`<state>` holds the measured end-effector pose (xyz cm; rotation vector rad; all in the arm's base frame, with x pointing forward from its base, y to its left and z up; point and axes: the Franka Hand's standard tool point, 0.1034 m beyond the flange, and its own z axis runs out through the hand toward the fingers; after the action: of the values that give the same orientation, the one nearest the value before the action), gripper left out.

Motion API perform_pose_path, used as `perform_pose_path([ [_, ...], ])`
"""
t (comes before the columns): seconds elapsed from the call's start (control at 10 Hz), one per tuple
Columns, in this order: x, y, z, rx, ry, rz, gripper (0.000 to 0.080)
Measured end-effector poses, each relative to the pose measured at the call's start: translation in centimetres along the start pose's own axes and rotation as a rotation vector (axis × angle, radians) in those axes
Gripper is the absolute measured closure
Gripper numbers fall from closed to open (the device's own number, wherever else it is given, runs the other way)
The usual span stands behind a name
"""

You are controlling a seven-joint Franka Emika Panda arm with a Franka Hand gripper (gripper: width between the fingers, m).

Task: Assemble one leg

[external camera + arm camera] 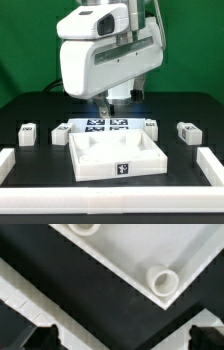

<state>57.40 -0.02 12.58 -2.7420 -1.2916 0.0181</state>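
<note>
1. Exterior view, arm: the arm [100, 50] fills the upper middle. The fingers show below its body, spread wide apart. A bluish glow sits under the wrist.
2. Exterior view, container: the tray [100, 170] lies in the centre of the black table [40, 105], with one marker tag on its front wall. White floor with round corner sockets lies inside the raised rim.
3. Exterior view, task parts: four alike, all resting on the table outside the tray.
   - The far-left leg [28, 133] is well apart from the tray.
   - The inner-left leg [62, 132] is just beside the tray's back corner.
   - The inner-right leg [152, 126] is near the opposite back corner.
   - The far-right leg [187, 131] is well apart.
4. Exterior view, other: the marker board [103, 125] lies just behind the tray, partly under the arm. The white rails [12, 162] are cut off at the frame edges.
5. Wrist view: the gripper [120, 336] shows two dark, blurred fingers [38, 338], spread wide with black table and parts of white strips between them.
6. Wrist view, cut off: a white corner piece [120, 252] carries two round sockets [163, 280], one clipped by the frame. I cannot tell what the white strip [15, 294] is. No leg shows in this view.
</note>
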Motion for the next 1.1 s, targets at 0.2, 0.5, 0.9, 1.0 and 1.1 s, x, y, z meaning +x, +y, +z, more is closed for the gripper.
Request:
perform_pose_path([
  [0.2,0.0,0.0,0.0,0.0,0.0,0.0,0.015],
  [0.5,0.0,0.0,0.0,0.0,0.0,0.0,0.015],
  [0.9,-0.4,0.1,0.2,-0.016,0.012,-0.041,0.015],
  [1.0,-2.2,-0.4,1.1,-0.032,0.026,-0.083,0.015],
  [1.1,-4.0,-1.3,2.0,-0.035,0.023,-0.159,0.015],
])
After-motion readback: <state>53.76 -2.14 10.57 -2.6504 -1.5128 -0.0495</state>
